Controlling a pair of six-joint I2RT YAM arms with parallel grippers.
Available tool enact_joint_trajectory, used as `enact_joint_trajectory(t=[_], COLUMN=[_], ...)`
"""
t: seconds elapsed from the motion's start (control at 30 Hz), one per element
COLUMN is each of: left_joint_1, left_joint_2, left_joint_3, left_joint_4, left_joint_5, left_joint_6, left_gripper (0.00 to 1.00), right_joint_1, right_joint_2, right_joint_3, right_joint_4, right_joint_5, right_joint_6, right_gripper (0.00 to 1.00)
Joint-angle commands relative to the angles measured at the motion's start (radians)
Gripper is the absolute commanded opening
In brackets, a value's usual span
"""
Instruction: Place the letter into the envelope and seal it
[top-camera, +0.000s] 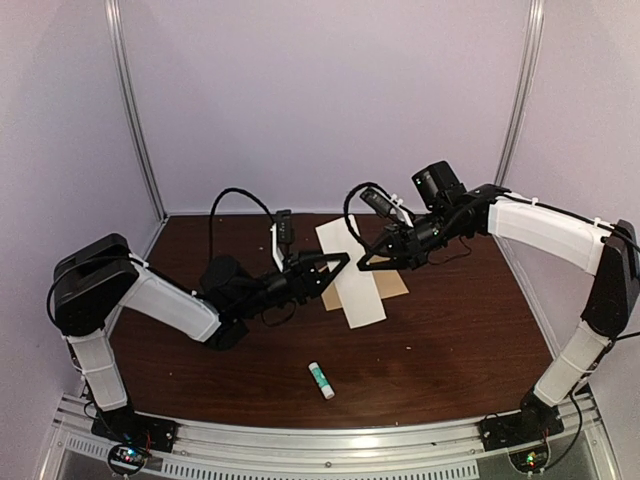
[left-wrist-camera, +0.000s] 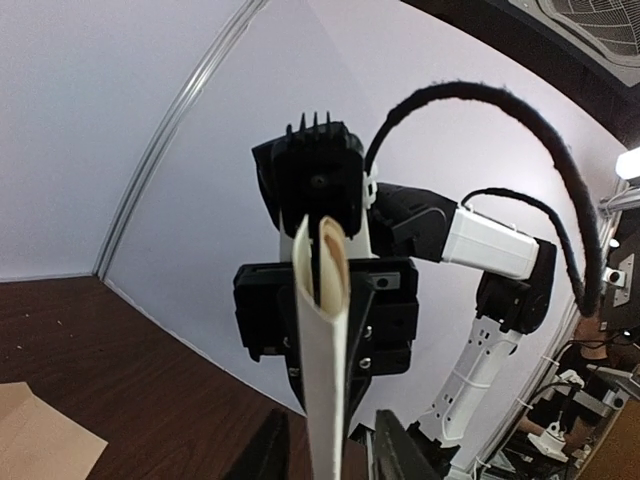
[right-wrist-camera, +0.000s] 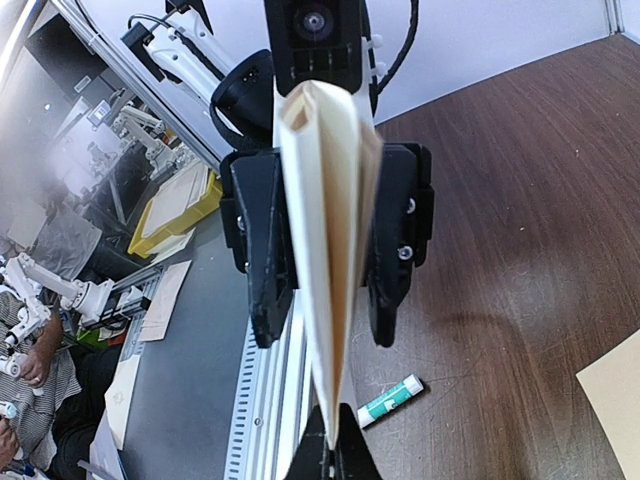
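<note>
The letter (top-camera: 352, 272) is a cream sheet folded into a long narrow strip, held up off the table between the two arms. My right gripper (top-camera: 368, 262) is shut on one edge of it, seen pinched at the bottom of the right wrist view (right-wrist-camera: 330, 455). My left gripper (top-camera: 340, 262) is open, its fingers (left-wrist-camera: 268, 452) standing apart on either side of the letter (left-wrist-camera: 322, 380) without pinching it. The tan envelope (top-camera: 396, 286) lies flat on the table, partly hidden beneath the letter; a corner shows in the left wrist view (left-wrist-camera: 40, 440).
A green and white glue stick (top-camera: 321, 380) lies on the brown table near the front middle, also in the right wrist view (right-wrist-camera: 390, 400). White walls and metal posts enclose the back and sides. A metal rail (top-camera: 330, 445) runs along the near edge.
</note>
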Motion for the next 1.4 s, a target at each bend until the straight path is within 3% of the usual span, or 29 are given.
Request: enact_joint_trajectory(t=[0.0,0.1,0.33,0.53,0.9,1.07,1.17,1.3,1.37], left_joint_1=[0.006,0.005,0.006,0.005,0.005,0.005,0.006,0.006,0.016], left_joint_2=[-0.016,-0.025,-0.025,-0.019,0.009,0.021,0.027,0.019,-0.003], left_joint_3=[0.013,0.003,-0.001,0.005,0.035,0.050,0.056,0.049,0.034], left_joint_4=[-0.036,-0.078,-0.083,-0.056,-0.035,-0.026,-0.031,-0.070,-0.110], left_joint_5=[-0.001,0.013,0.030,0.013,0.018,0.025,0.024,0.028,0.024], left_joint_6=[0.034,0.045,0.049,0.042,0.021,0.009,0.008,0.017,0.029], left_gripper=[0.39,0.38,0.10,0.02,0.02,0.02,0.02,0.14,0.29], right_joint_1=[0.004,0.002,0.001,0.001,0.005,0.007,0.005,-0.012,-0.037], right_joint_2=[-0.001,-0.004,0.001,0.004,0.015,0.023,0.020,-0.001,-0.013], right_joint_3=[-0.005,0.000,-0.012,-0.033,-0.051,-0.052,-0.051,-0.037,-0.028], right_joint_4=[0.012,0.000,0.015,0.048,0.088,0.095,0.096,0.074,0.040], right_joint_5=[0.006,0.008,0.026,0.040,0.019,0.014,0.016,0.033,0.055], right_joint_6=[-0.012,-0.016,-0.009,0.024,0.060,0.064,0.062,0.044,0.014], right_gripper=[0.00,0.00,0.00,0.23,0.26,0.21,0.13,0.04,0.00])
